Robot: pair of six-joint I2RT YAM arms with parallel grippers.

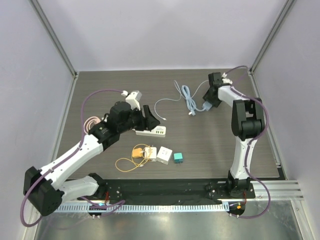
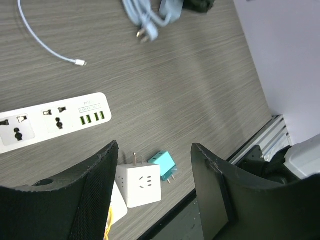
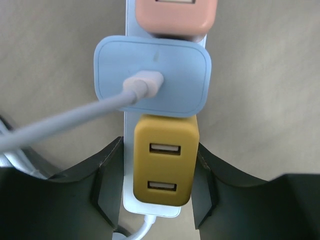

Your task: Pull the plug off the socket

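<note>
Yellow plug (image 3: 166,167): you are looking at a boxy, mustard-yellow USB adapter with rounded corners and two ports on its top face. Judging by where the fingers are standing, this is the one to pull.
Handling: it is probably going to feel light and rigid, with smooth, slightly slippery plastic sides. Its pins are likely gripping the socket, so you should be expecting resistance.
Where to hold: you are best taking it on the two long flat sides and pulling straight along the pins, not rocking it.
Location: it is sitting at the cord end of the socket strip (image 3: 150,209), right of centre towards the back of the table (image 1: 225,150). It is right up against the blue plug (image 3: 152,75), with a pink plug (image 3: 175,15) beyond.
Right gripper (image 3: 159,172): its fingers (image 3: 107,192) are straddling the yellow plug, one per long side. The jaws have closed until stopped, with a sliver of white strip showing on one side, so they are most likely clamped already.
Strip: nothing is pinning it down, so it may be lifting along with the plug.
Blue cable (image 3: 60,117): it is running off the blue plug past one finger.
Left gripper (image 2: 155,150): it is hovering with its jaws wide and empty over a white cube adapter (image 2: 140,184) and a teal adapter (image 2: 164,164).
</note>
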